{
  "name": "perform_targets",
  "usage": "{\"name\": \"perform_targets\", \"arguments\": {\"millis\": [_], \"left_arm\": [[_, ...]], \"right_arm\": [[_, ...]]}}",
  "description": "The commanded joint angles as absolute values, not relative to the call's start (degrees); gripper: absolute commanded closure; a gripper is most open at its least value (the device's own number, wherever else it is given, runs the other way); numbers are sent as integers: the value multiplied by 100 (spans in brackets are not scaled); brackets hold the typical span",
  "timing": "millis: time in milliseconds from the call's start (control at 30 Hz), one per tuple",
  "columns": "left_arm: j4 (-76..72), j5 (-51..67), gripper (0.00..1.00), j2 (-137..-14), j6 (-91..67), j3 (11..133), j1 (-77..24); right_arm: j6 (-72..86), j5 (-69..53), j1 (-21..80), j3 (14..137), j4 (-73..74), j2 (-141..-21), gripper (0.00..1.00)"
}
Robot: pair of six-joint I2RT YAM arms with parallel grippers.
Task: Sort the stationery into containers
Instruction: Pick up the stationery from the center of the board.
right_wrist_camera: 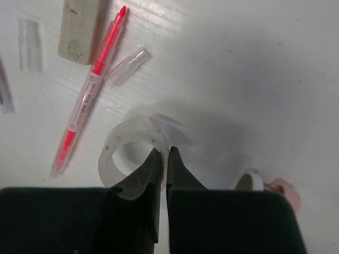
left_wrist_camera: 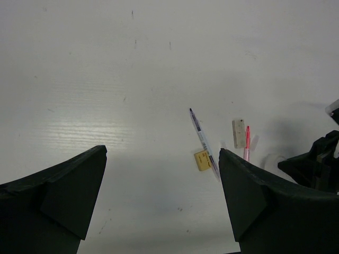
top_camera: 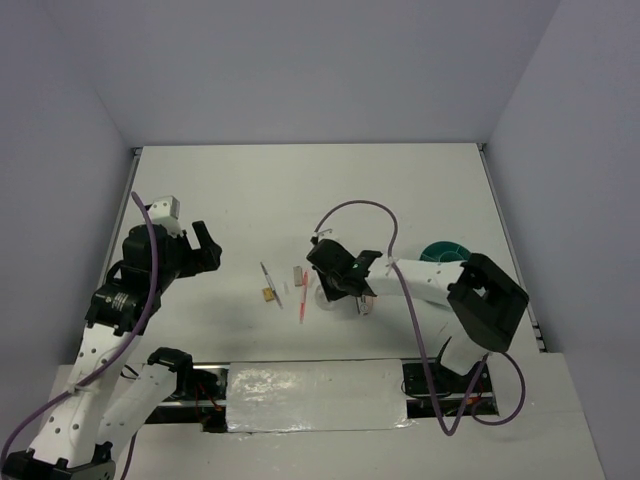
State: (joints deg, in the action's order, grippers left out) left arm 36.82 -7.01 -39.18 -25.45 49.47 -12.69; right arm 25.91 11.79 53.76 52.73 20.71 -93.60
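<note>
My right gripper point(right_wrist_camera: 168, 151) is shut on the wall of the clear tape ring point(right_wrist_camera: 124, 142), with one finger inside the ring and one outside, low over the table. It also shows in the top view point(top_camera: 335, 292). A pink-red pen point(right_wrist_camera: 87, 95), a pale block point(right_wrist_camera: 79, 26) and a clear cap point(right_wrist_camera: 127, 65) lie just beyond the ring. A pink-white piece point(right_wrist_camera: 278, 189) sits at the right. My left gripper point(left_wrist_camera: 161, 180) is open and empty, left of a grey pen point(left_wrist_camera: 204, 143) and a yellow-brown block point(left_wrist_camera: 202, 160). The teal cup point(top_camera: 445, 250) is partly hidden behind my right arm.
The items lie in a small cluster point(top_camera: 285, 287) at the table's middle, between my two arms. A second clear cap point(right_wrist_camera: 29, 37) lies at the far left of the right wrist view. Grey walls close in the table on three sides.
</note>
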Motion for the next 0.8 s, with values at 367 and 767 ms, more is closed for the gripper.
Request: {"name": "perform_targets", "arguments": {"millis": [367, 767], "left_arm": [[3375, -528, 1, -3621, -2408, 5001, -1318], [38, 2631, 1, -3647, -5068, 4211, -1949]], "right_arm": [[2426, 2803, 3114, 4940, 2786, -6286, 100], [3076, 2365, 3040, 4834, 3357, -4633, 100]]}}
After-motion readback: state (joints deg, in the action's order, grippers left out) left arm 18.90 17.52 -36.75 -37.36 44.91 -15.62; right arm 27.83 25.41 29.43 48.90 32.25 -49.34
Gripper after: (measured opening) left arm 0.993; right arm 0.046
